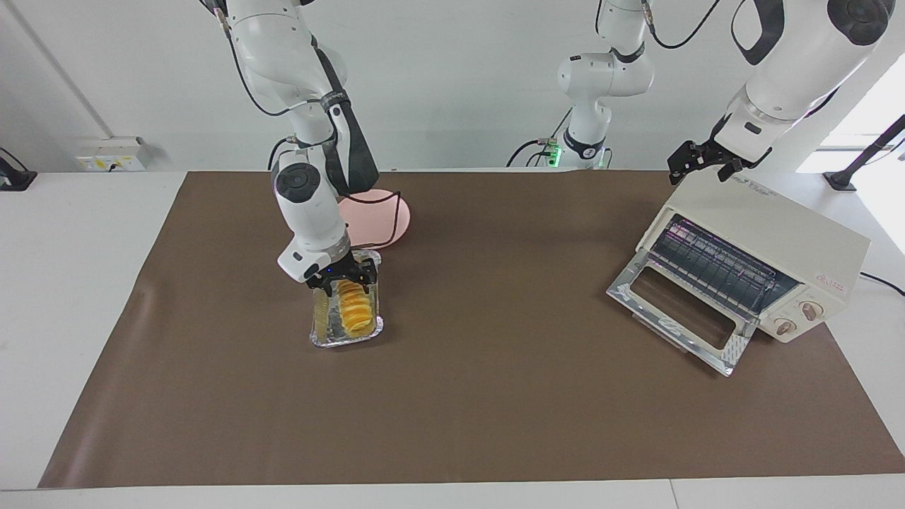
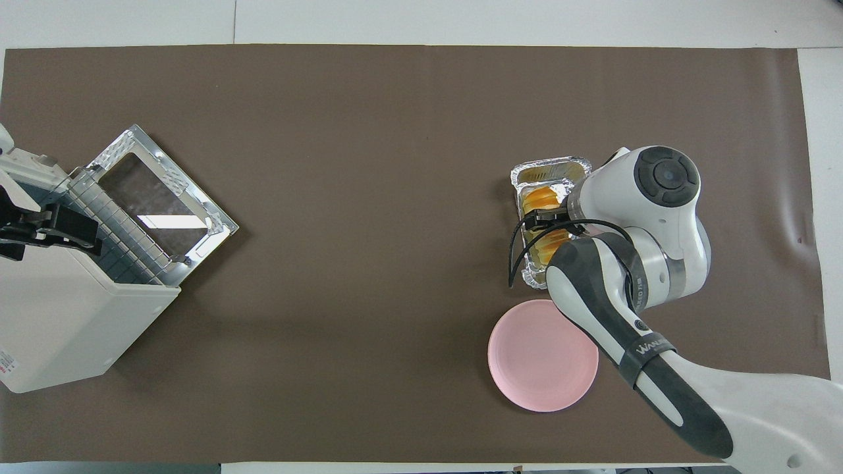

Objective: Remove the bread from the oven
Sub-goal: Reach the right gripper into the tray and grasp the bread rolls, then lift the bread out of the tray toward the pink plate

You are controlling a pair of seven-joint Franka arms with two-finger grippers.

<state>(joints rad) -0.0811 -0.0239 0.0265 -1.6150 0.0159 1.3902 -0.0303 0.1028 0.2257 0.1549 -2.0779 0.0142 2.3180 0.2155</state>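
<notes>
A: Your right tool (image 1: 344, 281) is down in the foil tray (image 1: 319, 319), right at the middle of the bread (image 1: 353, 311).

B: Pinching it yet?

A: Its fingers straddle the middle of the loaf, one each side, but you can't tell whether they've bitten in or merely bracket it. The bread lies along the tray, both ends poking out from under the tool.

B: And from above?

A: Your right arm covers most of the tray (image 2: 552, 170); the loaf shows on both sides of the tool (image 2: 548, 219).

B: So where does the bread sit on the counter?

A: In the tray on the brown mat (image 1: 495, 396), toward the right arm's end, well apart from the oven (image 1: 763, 247). The pink plate (image 1: 382, 219) sits just beside the tray, nearer the robots, half hidden by your arm.

B: The oven itself?

A: It stands at the left arm's end, door (image 1: 679, 318) dropped open, wire rack (image 1: 714, 268) bare.

B: Left arm?

A: It waits. Your left tool (image 1: 703, 164) hangs over the oven's top edge, fingers spread wide, gripping nothing.
</notes>
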